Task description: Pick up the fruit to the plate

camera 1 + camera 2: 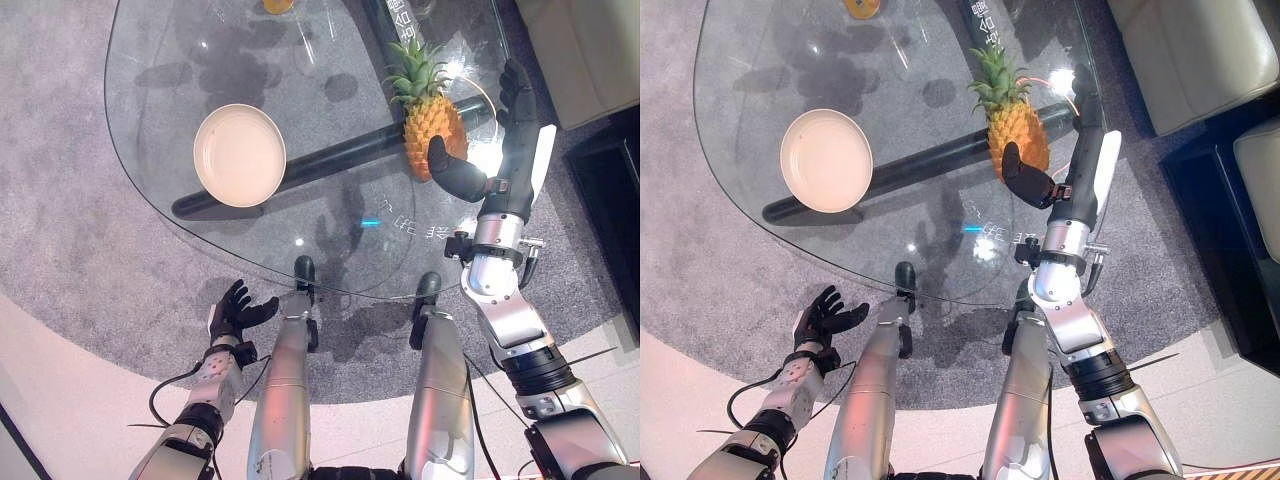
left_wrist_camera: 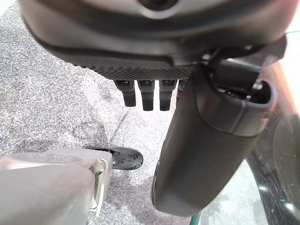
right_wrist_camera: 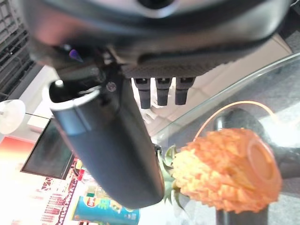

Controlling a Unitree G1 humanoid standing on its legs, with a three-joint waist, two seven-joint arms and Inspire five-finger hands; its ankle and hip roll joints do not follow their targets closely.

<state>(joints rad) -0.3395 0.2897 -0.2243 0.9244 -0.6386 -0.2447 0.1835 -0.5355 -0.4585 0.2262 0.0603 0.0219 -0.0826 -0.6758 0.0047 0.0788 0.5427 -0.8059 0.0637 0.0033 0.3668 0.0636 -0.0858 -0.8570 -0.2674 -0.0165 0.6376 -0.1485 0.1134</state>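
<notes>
A pineapple [image 1: 432, 122] with a green crown lies on the glass table [image 1: 160, 170] at the right, its crown pointing to the far side. My right hand [image 1: 505, 140] is open above and to the right of it, thumb [image 1: 455, 172] at the near side and straight fingers [image 1: 518, 92] on the right side. The right wrist view shows the pineapple [image 3: 227, 176] just past the thumb [image 3: 110, 150], apart from the fingers [image 3: 161, 91]. A cream plate [image 1: 239, 155] stands empty on the table at the left. My left hand [image 1: 236, 310] hangs open low beside the table's near edge.
An orange object [image 1: 278, 5] sits at the table's far edge. A dark bar [image 1: 330, 160] of the table's frame runs under the glass between plate and pineapple. Grey carpet [image 1: 70, 250] surrounds the table, and pale furniture [image 1: 585, 50] stands at the far right.
</notes>
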